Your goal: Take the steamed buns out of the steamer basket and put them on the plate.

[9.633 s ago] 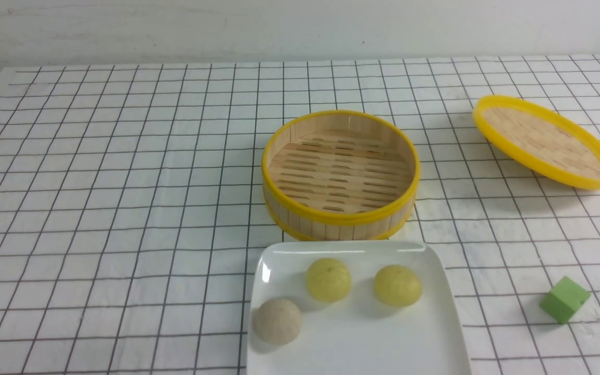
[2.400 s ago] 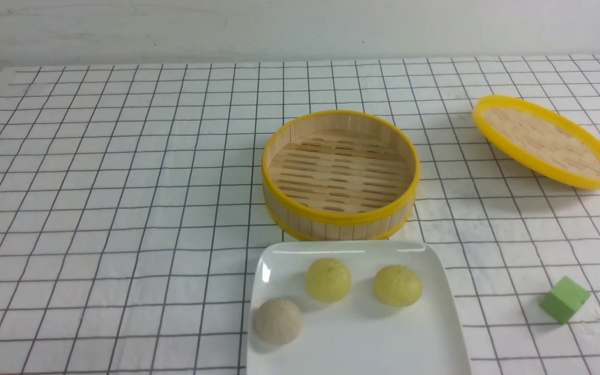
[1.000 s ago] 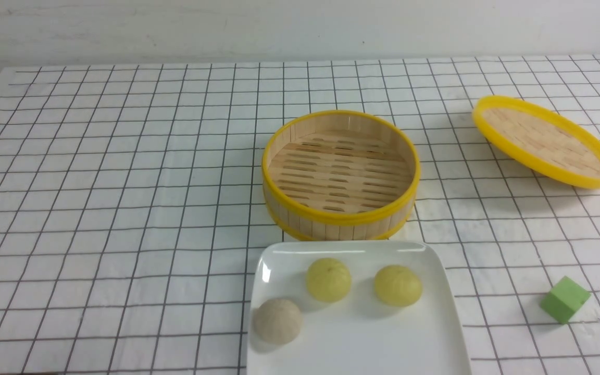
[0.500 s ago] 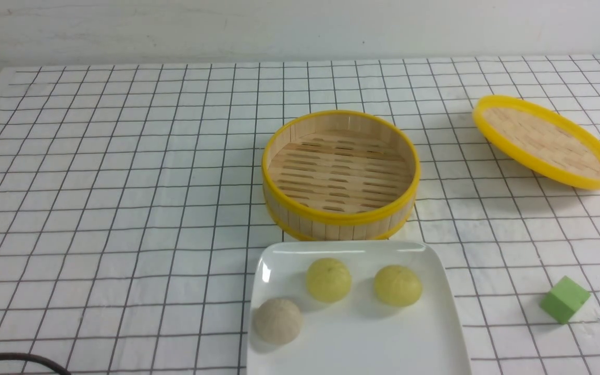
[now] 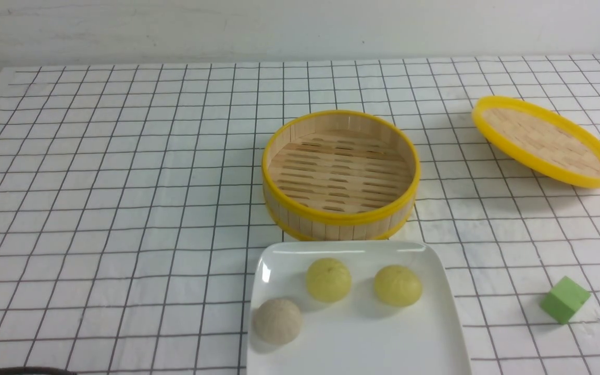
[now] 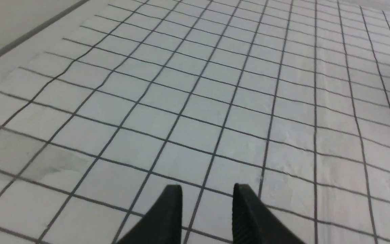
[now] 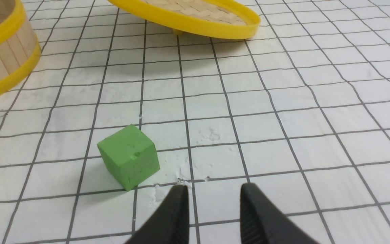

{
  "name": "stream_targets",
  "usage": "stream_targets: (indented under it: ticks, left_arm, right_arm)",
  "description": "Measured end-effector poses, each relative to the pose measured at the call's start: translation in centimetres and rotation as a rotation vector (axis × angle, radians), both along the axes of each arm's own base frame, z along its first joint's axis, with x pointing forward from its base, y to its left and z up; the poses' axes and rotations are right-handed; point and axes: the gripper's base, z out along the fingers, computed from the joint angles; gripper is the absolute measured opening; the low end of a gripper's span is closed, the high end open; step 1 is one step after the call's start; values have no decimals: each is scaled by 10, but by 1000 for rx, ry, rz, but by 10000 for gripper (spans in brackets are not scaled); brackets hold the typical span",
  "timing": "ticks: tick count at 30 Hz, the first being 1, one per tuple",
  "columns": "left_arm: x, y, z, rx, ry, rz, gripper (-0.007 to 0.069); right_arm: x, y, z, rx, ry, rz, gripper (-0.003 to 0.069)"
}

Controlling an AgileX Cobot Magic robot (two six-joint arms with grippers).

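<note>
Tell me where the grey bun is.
In the front view the grey bun sits on the plate, in its near-left part, left of the two yellow buns.

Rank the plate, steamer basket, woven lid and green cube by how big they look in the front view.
1. plate, partly cut off
2. steamer basket
3. woven lid, close to the basket; farther away, so unsure
4. green cube

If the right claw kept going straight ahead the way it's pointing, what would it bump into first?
Probably the tablecloth. The right gripper points past the green cube, which sits off to one side. Farther along stands the yellow-rimmed lid, though depth is hard to judge.
</note>
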Motion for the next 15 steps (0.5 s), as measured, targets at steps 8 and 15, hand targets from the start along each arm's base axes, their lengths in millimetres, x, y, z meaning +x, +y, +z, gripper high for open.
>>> stream_targets:
  ticks: [8, 15]
  left_arm:
    - [0, -11, 0, 116, 18, -161, 243]
    - [0, -12, 0, 130, 18, -175, 243]
  right_arm:
    - [0, 0, 0, 0, 0, 0, 240]
    - [0, 0, 0, 0, 0, 0, 240]
